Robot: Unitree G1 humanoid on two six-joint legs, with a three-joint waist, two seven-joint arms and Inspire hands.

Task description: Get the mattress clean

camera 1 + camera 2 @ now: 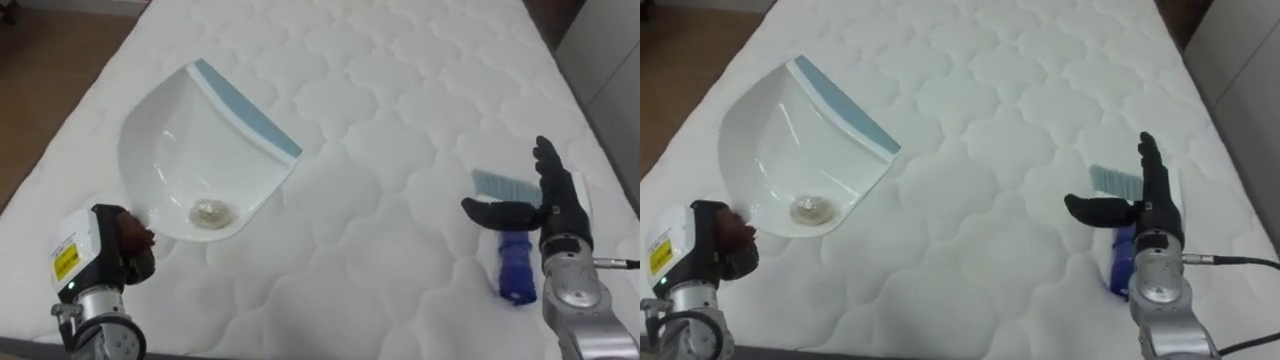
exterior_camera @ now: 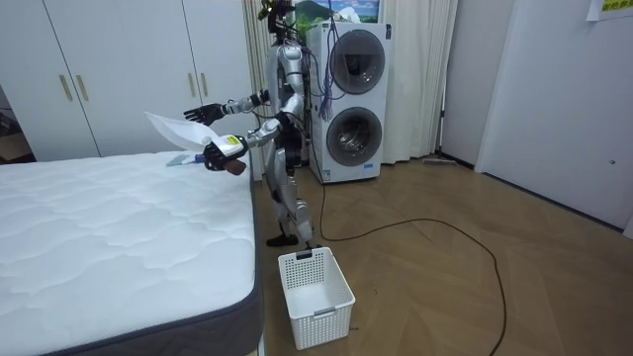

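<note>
Holding the dustpan up in one hand, with the other spread over the brush.

You have the left hand (image 1: 112, 252) curled tight on the near end of the white dustpan (image 1: 205, 150). The pan is raised off the mattress (image 1: 400, 80), ahead of that hand, with its blue-edged lip farthest from it. A small pale scrap (image 1: 208, 211) lies in the pan just ahead of the fingers. Your right hand (image 1: 557, 205) has straight fingers and a wide-spread thumb, gripping nothing. The blue-handled brush (image 1: 515, 272) lies on the mattress well below that hand, bristles ahead of the thumb; they do not touch. In the room view the robot stands at the bed's side, with a white basket (image 2: 316, 285) on the floor near its feet.
</note>
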